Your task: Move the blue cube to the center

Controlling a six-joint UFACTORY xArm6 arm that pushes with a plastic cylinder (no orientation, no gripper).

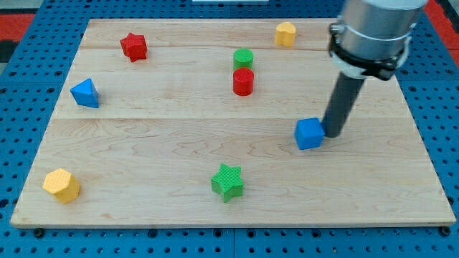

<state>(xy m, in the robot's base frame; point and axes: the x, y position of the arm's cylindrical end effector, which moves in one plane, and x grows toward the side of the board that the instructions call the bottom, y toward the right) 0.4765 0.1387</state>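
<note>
The blue cube (pixel 309 133) lies on the wooden board (pixel 165 154), right of the middle. My tip (pixel 333 134) rests on the board right against the cube's right side, touching or nearly touching it. The dark rod rises from there to the arm's grey end at the view's top right.
A red cylinder (pixel 243 82) and a green cylinder (pixel 243 59) stand together above the middle. A green star (pixel 228 181) is at bottom centre. A red star (pixel 133 46), a blue triangular block (pixel 85 93), a yellow block (pixel 62 185) and another yellow block (pixel 285 34) lie around.
</note>
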